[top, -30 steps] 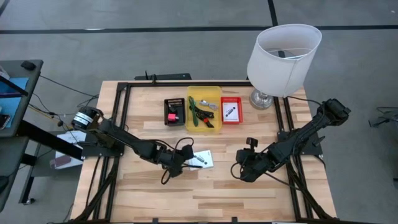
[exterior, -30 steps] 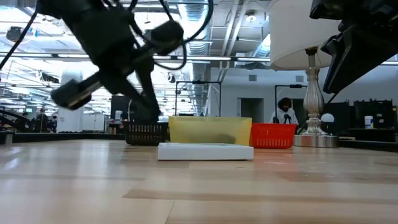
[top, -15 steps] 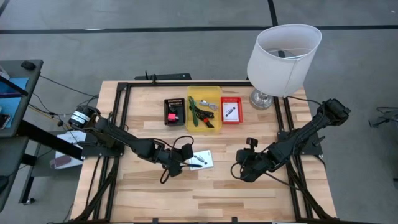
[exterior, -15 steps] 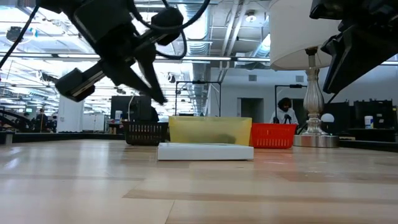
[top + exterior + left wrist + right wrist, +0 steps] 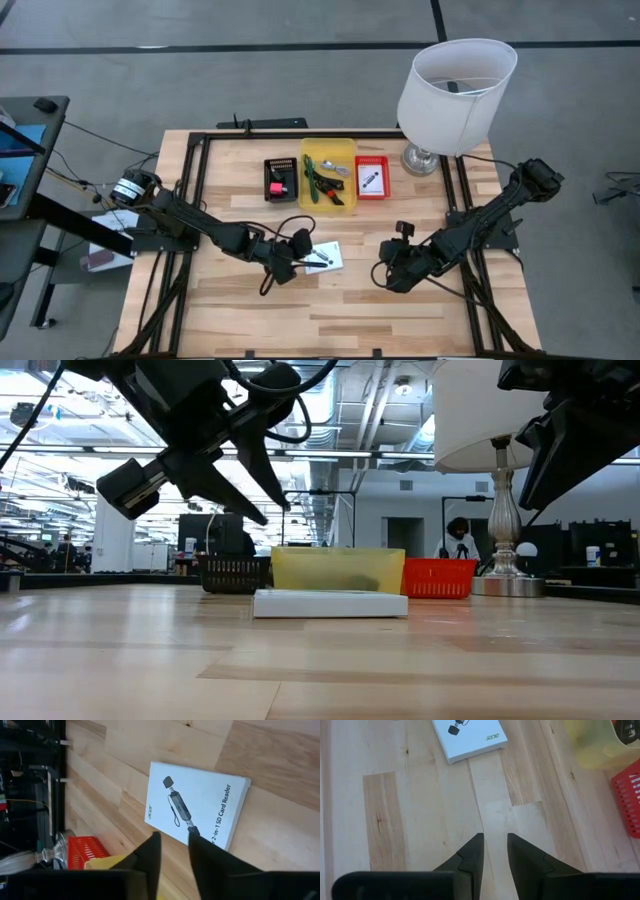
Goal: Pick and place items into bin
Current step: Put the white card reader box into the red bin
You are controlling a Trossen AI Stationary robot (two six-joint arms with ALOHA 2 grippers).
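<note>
A flat white card box [image 5: 325, 256] with a black card-reader picture lies flat on the wood table, in front of the bins. It also shows in the left wrist view [image 5: 200, 810] and the low view [image 5: 330, 603]. My left gripper [image 5: 296, 252] hovers above the box's left end, tilted, with a narrow gap between its fingers [image 5: 174, 834]. It touches nothing. My right gripper [image 5: 385, 272] waits to the right of the box, narrowly open and empty [image 5: 495, 836]. The yellow bin [image 5: 345, 150] holds the green-handled tool [image 5: 310, 190], the red-and-black tool [image 5: 328, 185] and a silver cable.
A black bin [image 5: 280, 163] with a pink-red cube stands left of the yellow bin. A red bin [image 5: 372, 160] with a white card stands to its right. A white lamp [image 5: 455, 95] stands at the far right corner. Black frame rails run along the table's edges.
My left gripper has risen from near the table and moved a little toward the table's right edge, over the box's left end. Its fingers have tipped a little further from pointing down. The box has stayed where it was.
</note>
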